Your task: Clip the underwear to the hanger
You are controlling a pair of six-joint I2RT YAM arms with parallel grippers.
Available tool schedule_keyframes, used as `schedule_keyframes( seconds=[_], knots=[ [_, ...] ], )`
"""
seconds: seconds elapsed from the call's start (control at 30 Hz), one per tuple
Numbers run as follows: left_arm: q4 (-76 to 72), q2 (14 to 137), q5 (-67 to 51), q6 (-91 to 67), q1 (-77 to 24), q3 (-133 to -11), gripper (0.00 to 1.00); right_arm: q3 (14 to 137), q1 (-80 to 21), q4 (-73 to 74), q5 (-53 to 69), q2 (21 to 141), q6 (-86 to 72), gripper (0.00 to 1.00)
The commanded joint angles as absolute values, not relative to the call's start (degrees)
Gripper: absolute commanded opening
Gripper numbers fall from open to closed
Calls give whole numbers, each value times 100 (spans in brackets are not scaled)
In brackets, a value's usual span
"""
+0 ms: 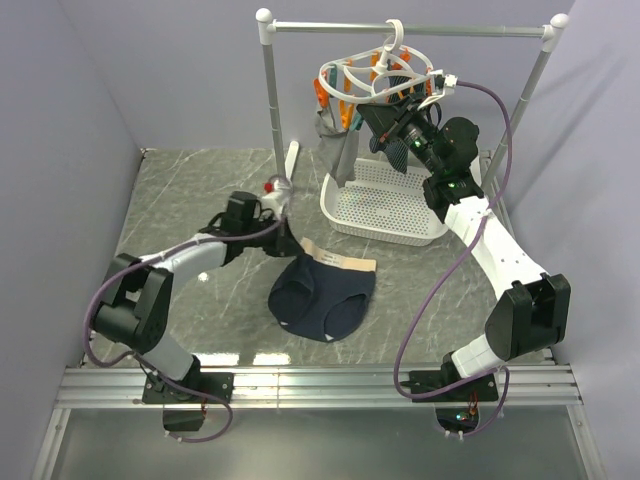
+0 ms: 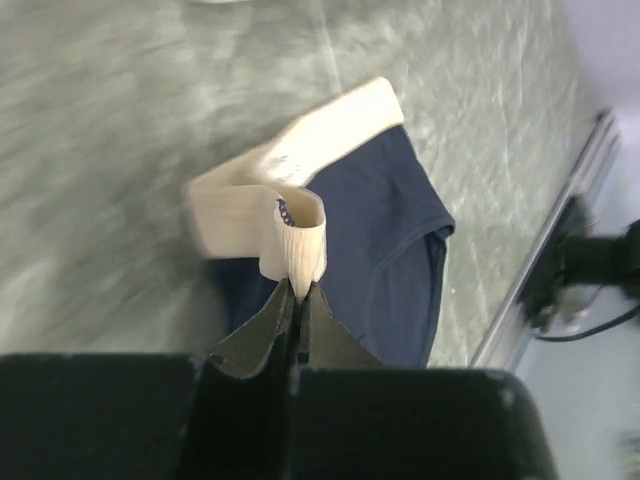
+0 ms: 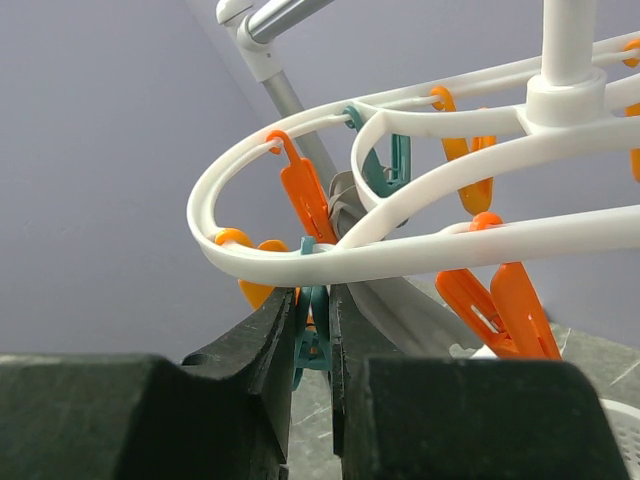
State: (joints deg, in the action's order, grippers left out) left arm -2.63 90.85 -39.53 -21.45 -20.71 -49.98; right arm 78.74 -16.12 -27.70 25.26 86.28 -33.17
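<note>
One edge of the underwear (image 1: 325,292) is taken: its beige waistband is pinched in the clenched left tool (image 2: 298,292), while the navy body lies on the tabletop (image 1: 190,190) in front of the arms; the right tool (image 3: 312,300), up at the hanger (image 3: 400,260), grips a teal clothespin (image 3: 314,345); the lift is not yet secure; next, the waistband must rise to that pin, squeezed open to receive it.

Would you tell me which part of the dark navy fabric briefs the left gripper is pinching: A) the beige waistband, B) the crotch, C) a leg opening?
A: the left gripper is shut on a raised fold of the beige waistband of the dark navy briefs.
</note>
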Motion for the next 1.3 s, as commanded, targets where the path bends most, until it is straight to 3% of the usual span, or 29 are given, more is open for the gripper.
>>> schedule_keyframes(
  seconds=[0.0,0.1,0.23,0.37,0.57,0.8,0.93,1.1,1.17,1.27],
  knots=[
    [587,9008,-2727,-1241,-2881,-5351,2,8138,-1591,-2821,2672,8596,-3305,0],
    [956,9123,-1786,-759,-3523,-5501,3,8174,-1591,-2769,2663,8604,-3278,0],
    [1011,8956,-1459,-98,-4287,-5327,14,8183,-1591,-2769,2681,8596,-3252,0],
    [949,8772,-1477,176,-4579,-5177,45,8165,-1600,-2795,2681,8613,-3278,0],
    [853,8745,-1379,131,-4430,-5282,65,8200,-1591,-2786,2707,8631,-3278,0],
    [501,8525,-1704,562,-4334,-5194,71,8183,-1591,-2769,2733,8631,-3287,0],
    [667,8876,-2231,273,-3719,-5492,75,8191,-1600,-2777,2742,8631,-3287,0],
    [800,9219,-2943,334,-3357,-5862,83,8183,-1591,-2777,2777,8640,-3270,0],
    [782,9220,-3260,378,-3392,-5880,91,8174,-1591,-2777,2777,8640,-3270,0],
    [808,9333,-3489,413,-3419,-5941,89,8165,-1582,-2777,2777,8657,-3269,0]
  ],
)
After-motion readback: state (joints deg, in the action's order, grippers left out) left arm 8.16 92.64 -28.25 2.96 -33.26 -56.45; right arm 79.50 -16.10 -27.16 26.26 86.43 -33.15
